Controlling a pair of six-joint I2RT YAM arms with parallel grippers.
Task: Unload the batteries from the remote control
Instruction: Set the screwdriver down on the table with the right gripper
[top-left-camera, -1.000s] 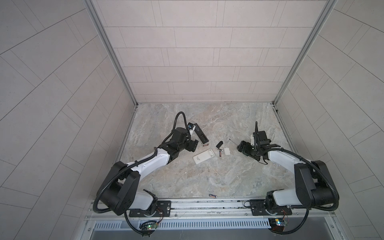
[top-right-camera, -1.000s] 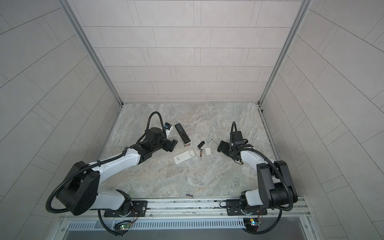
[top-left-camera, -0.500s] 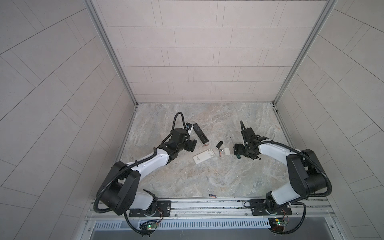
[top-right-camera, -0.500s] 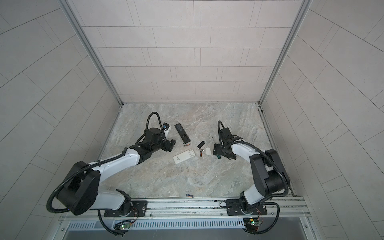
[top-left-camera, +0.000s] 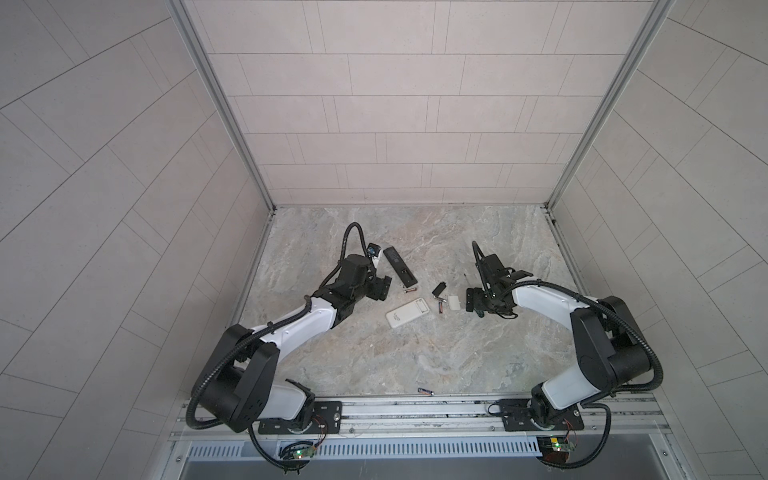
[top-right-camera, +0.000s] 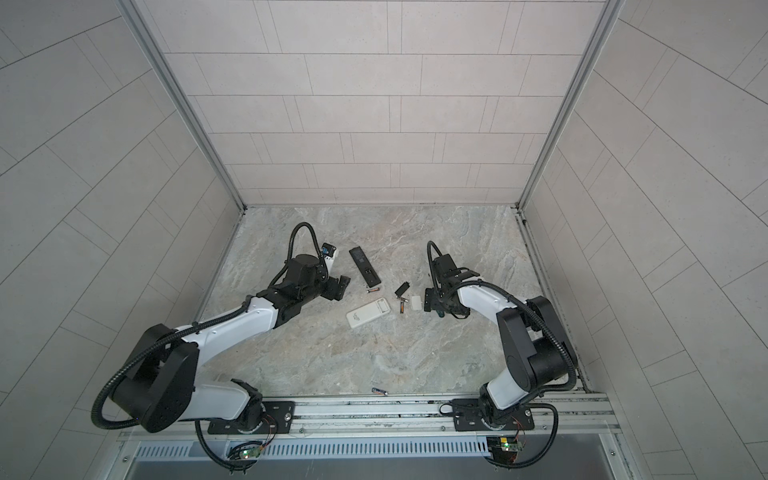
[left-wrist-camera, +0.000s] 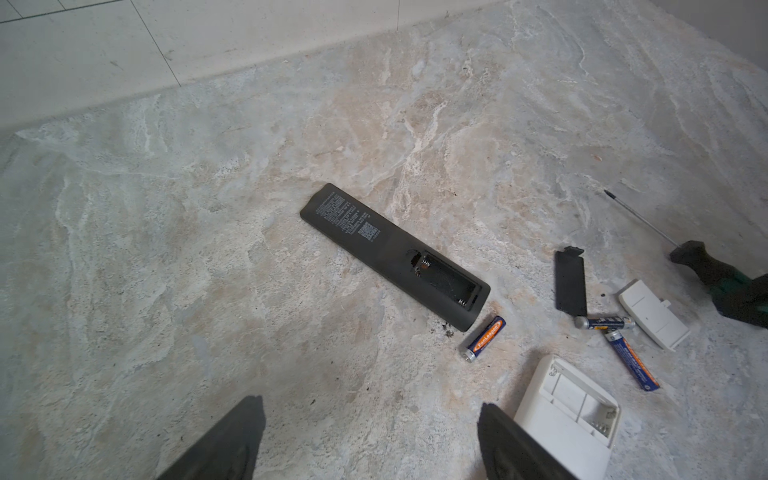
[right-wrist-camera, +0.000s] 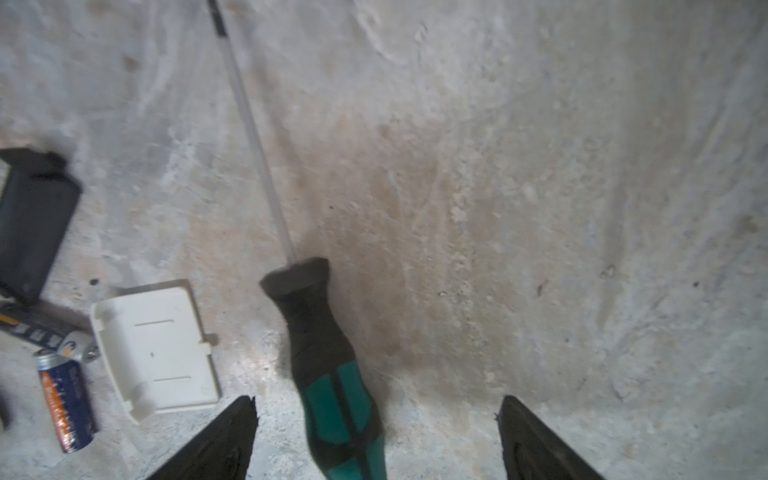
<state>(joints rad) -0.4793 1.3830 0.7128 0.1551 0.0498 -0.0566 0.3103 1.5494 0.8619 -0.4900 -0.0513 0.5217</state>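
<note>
Marble tabletop (left-wrist-camera: 208, 291): QR-coded black remote (left-wrist-camera: 390, 253), orange-labelled battery (left-wrist-camera: 484, 338).

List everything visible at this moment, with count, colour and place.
black remote: 1, black, face down mid-table, battery bay open and empty
white remote: 1, white, nearer the front, bay open and empty
batteries: 4, dark blue with orange; one by the black remote's end, two together by the covers, one at the table's front edge
black cover: 1, black, right of the black remote
white cover: 1, white, beside the screwdriver
screwdriver: 1, green-and-black handle, lying right of the covers
table: 1, grey marble
left end effector: 1, black, open, empty
right end effector: 1, black, open, astride the screwdriver handle, not gripping
</note>
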